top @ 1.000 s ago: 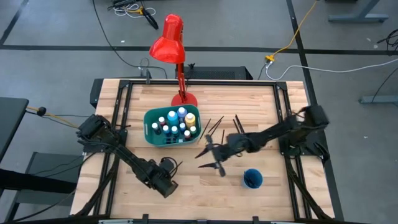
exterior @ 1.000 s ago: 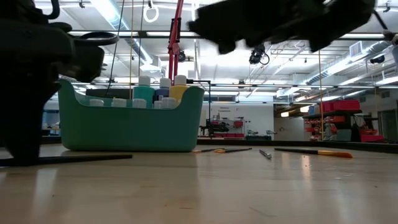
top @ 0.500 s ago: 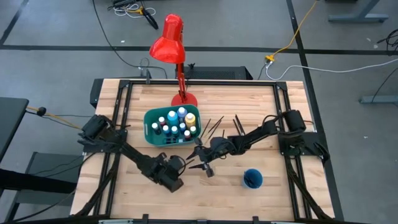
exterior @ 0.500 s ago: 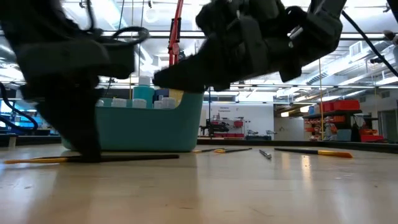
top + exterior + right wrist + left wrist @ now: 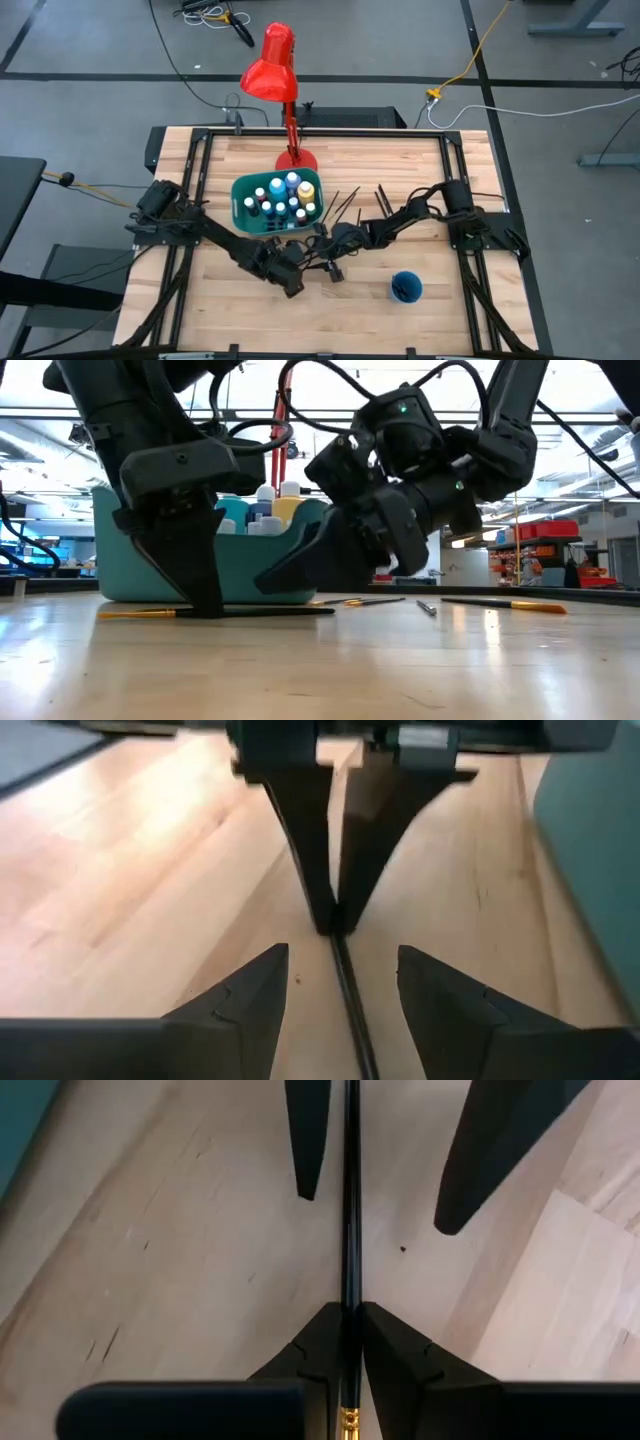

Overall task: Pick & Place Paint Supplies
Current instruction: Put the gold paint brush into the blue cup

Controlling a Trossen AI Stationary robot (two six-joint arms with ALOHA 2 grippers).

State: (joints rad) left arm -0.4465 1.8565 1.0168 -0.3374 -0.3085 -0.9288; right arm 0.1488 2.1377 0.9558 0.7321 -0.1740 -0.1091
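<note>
Jaws of the left gripper point(image 5: 343, 1342) are clamped on a paintbrush point(image 5: 350, 1200) lying on the counter point(image 5: 400, 175), at 6 o'clock of the teal bin point(image 5: 243, 218). The right gripper point(image 5: 340, 982) is spread around it. A tug-of-war could easily be caused if both are closed.

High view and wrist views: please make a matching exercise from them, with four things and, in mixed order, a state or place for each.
Things:
1. left gripper
2. right gripper
3. bottles
4. cup

States:
a. open, astride the brush
b. in the bin
c. shut on the brush
d. alone on the table

Pairs: 1-c, 2-a, 3-b, 4-d
</note>
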